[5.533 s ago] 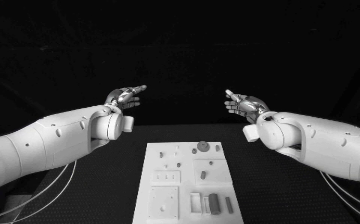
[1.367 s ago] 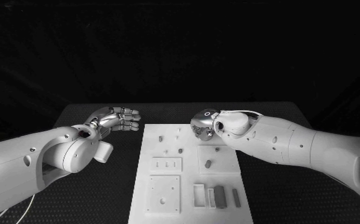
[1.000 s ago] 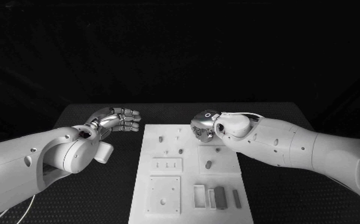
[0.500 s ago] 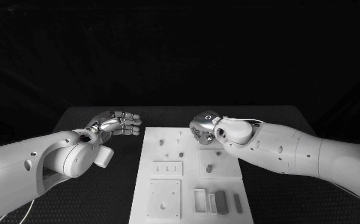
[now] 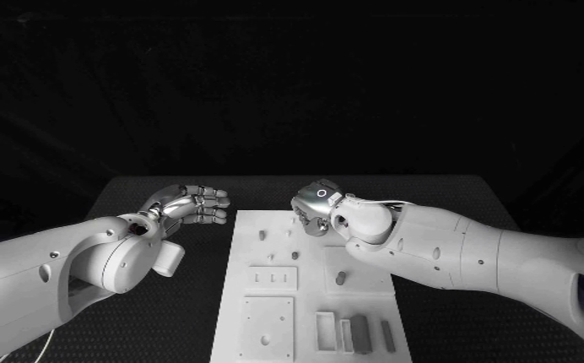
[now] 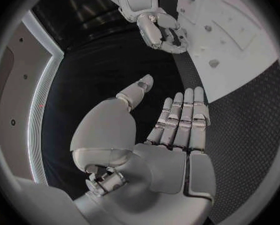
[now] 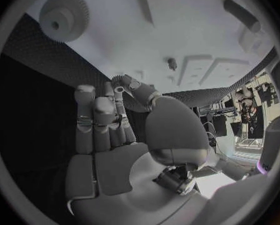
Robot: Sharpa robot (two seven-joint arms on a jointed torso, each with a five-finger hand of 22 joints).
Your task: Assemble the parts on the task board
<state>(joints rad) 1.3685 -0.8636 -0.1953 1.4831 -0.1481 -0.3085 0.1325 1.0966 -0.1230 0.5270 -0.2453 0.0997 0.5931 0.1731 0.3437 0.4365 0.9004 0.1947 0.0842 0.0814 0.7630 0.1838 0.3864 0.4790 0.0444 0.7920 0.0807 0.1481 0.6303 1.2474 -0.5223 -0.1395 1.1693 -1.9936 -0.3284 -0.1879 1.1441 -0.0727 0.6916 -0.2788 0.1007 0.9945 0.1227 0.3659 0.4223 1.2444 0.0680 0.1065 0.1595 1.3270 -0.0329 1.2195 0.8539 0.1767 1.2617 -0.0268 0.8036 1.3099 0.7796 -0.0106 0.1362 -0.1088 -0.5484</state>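
Task board (image 5: 307,291): white plate at lower centre of the head view, on the black table (image 5: 195,321).
Nearest parts: dark bars (image 5: 360,334) lying beside the white trays at the board's lower right.
Middle: a small peg (image 5: 341,278) sits in the right-hand block.
My right hand (image 5: 316,208): over the board's far end, thumb and fingers pinching a small toothed gear (image 7: 128,92).
My left hand (image 5: 192,204): left of the board's far corner, above the table, fingers straight and side by side, thumb apart, holding nothing.

no readable text, labels, brands or numbers anywhere, a small ring mark on the right hand (image 5: 319,201), not lettering
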